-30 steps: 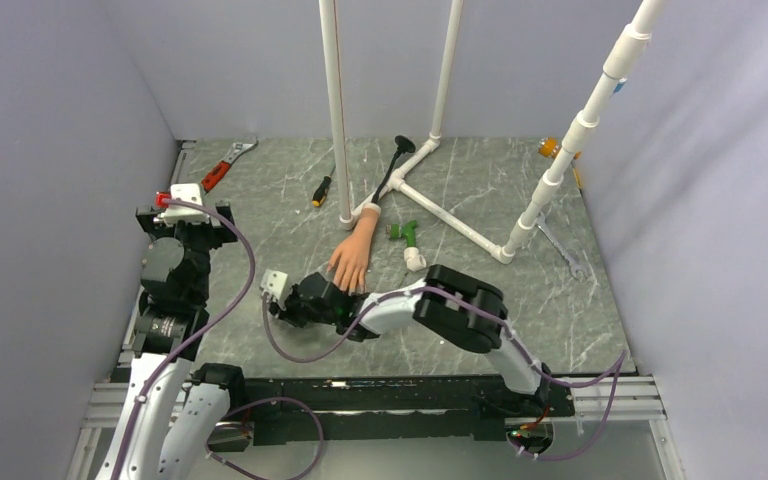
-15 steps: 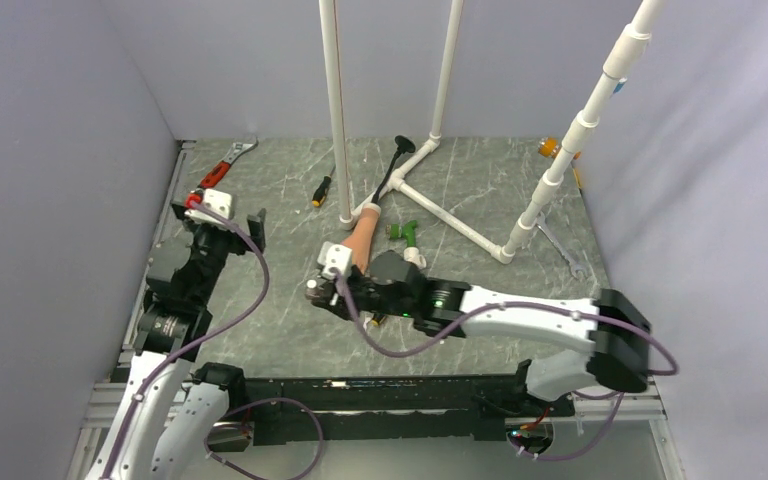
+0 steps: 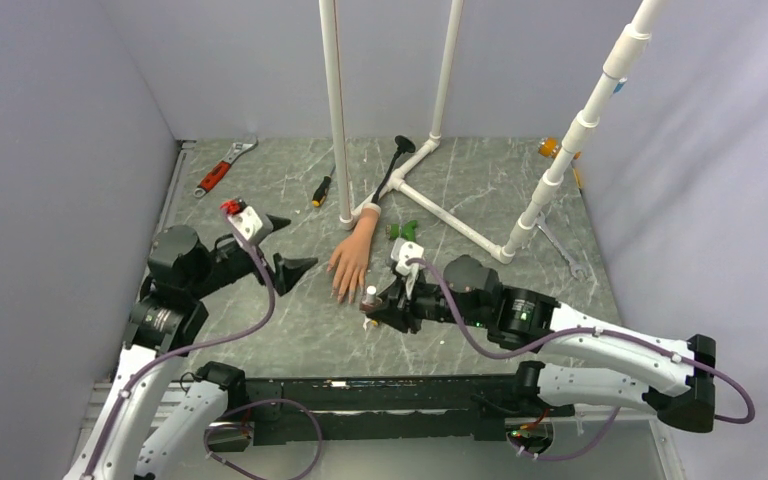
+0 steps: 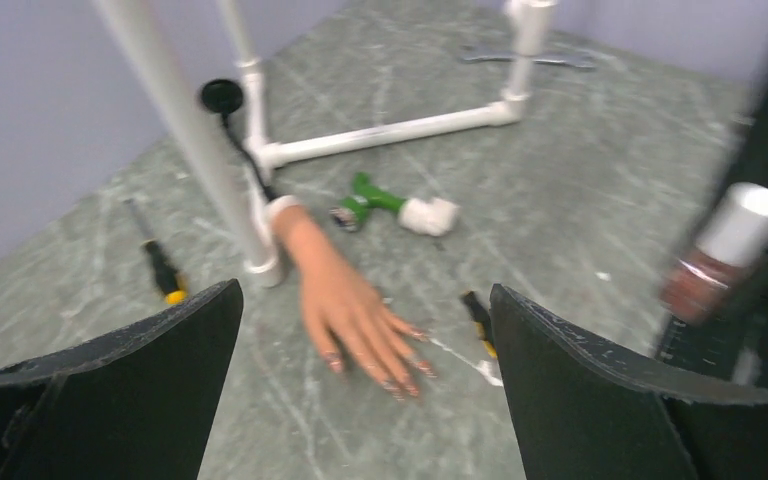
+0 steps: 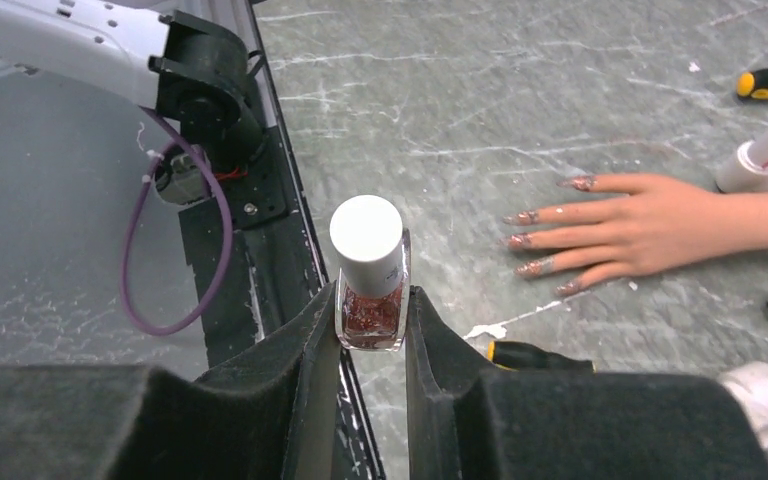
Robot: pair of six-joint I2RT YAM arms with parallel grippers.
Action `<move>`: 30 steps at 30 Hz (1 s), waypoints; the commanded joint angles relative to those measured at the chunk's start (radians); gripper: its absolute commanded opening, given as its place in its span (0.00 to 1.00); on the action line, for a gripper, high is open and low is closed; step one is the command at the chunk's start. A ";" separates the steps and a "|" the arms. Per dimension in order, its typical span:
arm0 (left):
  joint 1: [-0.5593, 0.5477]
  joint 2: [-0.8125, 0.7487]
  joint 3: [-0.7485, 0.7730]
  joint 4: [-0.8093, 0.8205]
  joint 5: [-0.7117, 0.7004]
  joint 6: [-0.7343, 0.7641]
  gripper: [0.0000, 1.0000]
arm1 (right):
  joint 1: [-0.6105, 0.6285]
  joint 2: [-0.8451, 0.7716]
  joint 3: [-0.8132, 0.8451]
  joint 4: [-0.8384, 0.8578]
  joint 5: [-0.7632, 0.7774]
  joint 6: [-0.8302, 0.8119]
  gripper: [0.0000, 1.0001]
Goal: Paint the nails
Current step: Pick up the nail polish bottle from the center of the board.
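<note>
The peach mannequin hand (image 3: 351, 258) lies palm down on the grey table, fingers toward the arms. Its nails (image 5: 526, 241) carry glittery reddish specks; they also show, blurred, in the left wrist view (image 4: 402, 375). My right gripper (image 5: 372, 300) is shut on a small glass bottle of red glitter polish (image 5: 370, 312) with a white cap, held upright just in front of the fingertips (image 3: 369, 298). My left gripper (image 3: 290, 247) hangs left of the hand, open wide with nothing between its fingers (image 4: 160, 370).
A white pipe frame (image 3: 447, 211) stands behind the hand. A green and white tool (image 3: 404, 233), a screwdriver (image 3: 321, 190), a red-handled wrench (image 3: 217, 173) and a spanner (image 3: 560, 250) lie around. A small black and yellow tool (image 5: 532, 355) lies beside the fingertips.
My right arm swung from the left of the fingertips to their right, still holding the bottle. My left gripper came forward and right toward the hand, staying open.
</note>
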 commanded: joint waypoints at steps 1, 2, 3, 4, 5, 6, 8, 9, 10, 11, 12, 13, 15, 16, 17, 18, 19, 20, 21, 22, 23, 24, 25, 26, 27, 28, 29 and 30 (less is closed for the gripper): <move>-0.004 -0.071 0.032 -0.059 0.272 -0.105 0.97 | -0.125 0.007 0.130 -0.159 -0.140 0.027 0.00; -0.005 -0.087 0.024 -0.049 0.297 -0.121 0.97 | -0.169 0.024 0.157 -0.184 -0.205 0.031 0.00; -0.004 -0.101 0.012 -0.033 0.317 -0.169 0.97 | -0.206 0.040 0.181 -0.199 -0.263 0.037 0.00; -0.004 -0.111 -0.001 -0.010 0.330 -0.201 0.97 | -0.230 0.054 0.202 -0.208 -0.304 0.040 0.00; -0.005 -0.121 -0.014 0.019 0.347 -0.230 0.96 | -0.240 0.063 0.220 -0.213 -0.320 0.040 0.00; -0.004 -0.126 -0.030 0.051 0.367 -0.263 0.95 | -0.241 0.067 0.232 -0.209 -0.328 0.041 0.00; -0.004 -0.134 -0.070 0.161 0.395 -0.339 0.94 | -0.241 0.069 0.231 -0.182 -0.344 0.058 0.00; -0.005 -0.135 -0.089 0.202 0.402 -0.374 0.93 | -0.241 0.069 0.229 -0.167 -0.355 0.067 0.00; -0.004 -0.138 -0.105 0.239 0.409 -0.406 0.92 | -0.241 0.072 0.225 -0.151 -0.370 0.078 0.00; -0.005 -0.138 -0.119 0.270 0.420 -0.429 0.91 | -0.241 0.077 0.225 -0.139 -0.385 0.088 0.00; -0.005 -0.140 -0.132 0.297 0.427 -0.448 0.91 | -0.241 0.082 0.225 -0.125 -0.412 0.097 0.00; -0.006 -0.140 -0.141 0.309 0.436 -0.460 0.90 | -0.240 0.088 0.224 -0.109 -0.442 0.110 0.00; -0.006 -0.134 -0.155 0.373 0.474 -0.493 0.88 | -0.236 0.091 0.226 -0.077 -0.485 0.118 0.00; -0.007 -0.125 -0.156 0.395 0.496 -0.509 0.87 | -0.234 0.091 0.224 -0.061 -0.499 0.119 0.00; -0.011 -0.116 -0.155 0.415 0.517 -0.523 0.86 | -0.234 0.091 0.220 -0.050 -0.508 0.117 0.00; -0.014 -0.103 -0.151 0.427 0.537 -0.530 0.85 | -0.232 0.093 0.218 -0.042 -0.513 0.112 0.00; -0.019 -0.092 -0.145 0.430 0.555 -0.530 0.83 | -0.230 0.097 0.217 -0.037 -0.523 0.105 0.00; -0.022 -0.077 -0.135 0.414 0.569 -0.524 0.81 | -0.228 0.105 0.221 -0.038 -0.531 0.096 0.00; -0.029 -0.064 -0.125 0.395 0.581 -0.511 0.80 | -0.226 0.114 0.229 -0.044 -0.537 0.086 0.00; -0.035 -0.054 -0.112 0.369 0.592 -0.497 0.79 | -0.223 0.124 0.236 -0.048 -0.534 0.079 0.00; -0.041 -0.046 -0.103 0.349 0.604 -0.482 0.78 | -0.222 0.132 0.242 -0.048 -0.530 0.074 0.00; -0.048 -0.040 -0.100 0.340 0.612 -0.473 0.78 | -0.221 0.138 0.246 -0.046 -0.527 0.072 0.00; -0.054 -0.039 -0.099 0.335 0.619 -0.464 0.79 | -0.219 0.145 0.248 -0.038 -0.527 0.069 0.00; -0.059 -0.036 -0.099 0.332 0.626 -0.452 0.79 | -0.217 0.152 0.252 -0.029 -0.528 0.066 0.00; -0.065 -0.034 -0.100 0.330 0.630 -0.443 0.79 | -0.215 0.158 0.257 -0.026 -0.527 0.062 0.00; -0.069 -0.028 -0.099 0.322 0.629 -0.434 0.79 | -0.212 0.163 0.266 -0.027 -0.523 0.054 0.00; -0.072 -0.018 -0.094 0.299 0.627 -0.421 0.78 | -0.212 0.169 0.273 -0.029 -0.513 0.048 0.00; -0.075 -0.007 -0.088 0.281 0.629 -0.412 0.78 | -0.210 0.176 0.278 -0.029 -0.505 0.042 0.00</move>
